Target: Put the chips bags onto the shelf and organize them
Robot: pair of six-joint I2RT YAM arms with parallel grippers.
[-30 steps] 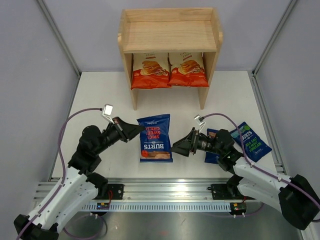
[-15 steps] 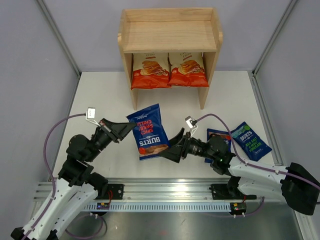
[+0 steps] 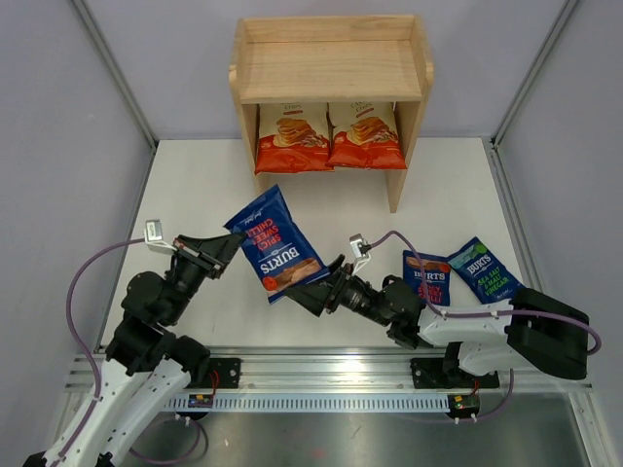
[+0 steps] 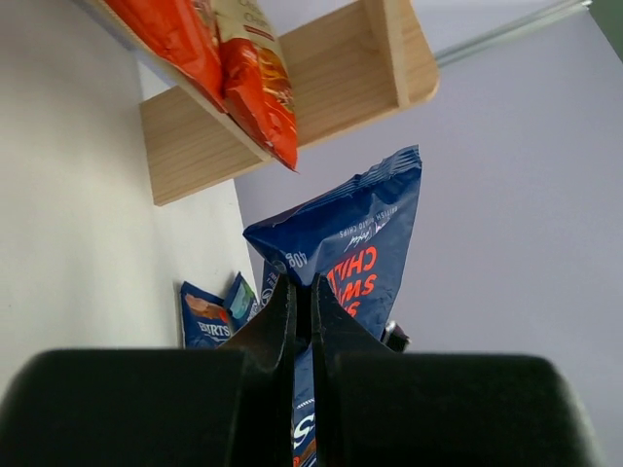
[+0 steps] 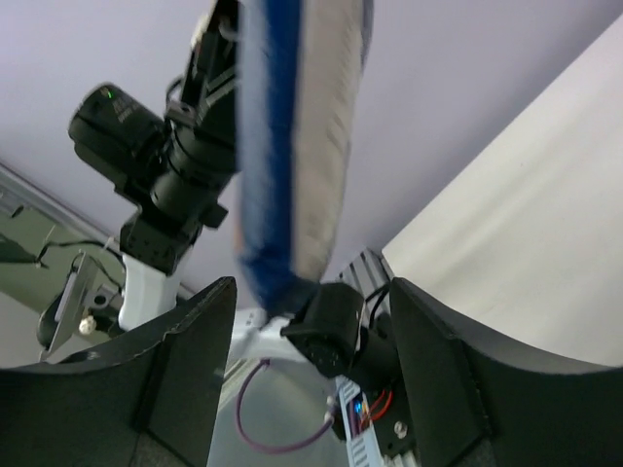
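My left gripper (image 3: 234, 243) is shut on the upper left side of a dark blue BURTS bag (image 3: 276, 245) with red lettering and holds it lifted and tilted above the table; the wrist view shows the bag (image 4: 355, 248) pinched between the fingers (image 4: 282, 311). My right gripper (image 3: 310, 288) is open just below the bag's lower end, whose edge (image 5: 287, 146) hangs between the open jaws. Two more blue bags lie at the right, one (image 3: 426, 279) red-pictured, one (image 3: 488, 273) green-lettered. Two orange-red bags (image 3: 292, 136) (image 3: 366, 134) stand on the wooden shelf's (image 3: 331, 68) lower tier.
The shelf's side panel (image 3: 407, 165) stands at the back of the white table (image 3: 195, 195). Grey walls close in left and right. A metal rail (image 3: 321, 375) runs along the near edge.
The left gripper has lifted the blue bag off the table and drawn it left, tilting it. The right arm has followed leftward under the bag's lower end, jaws open.
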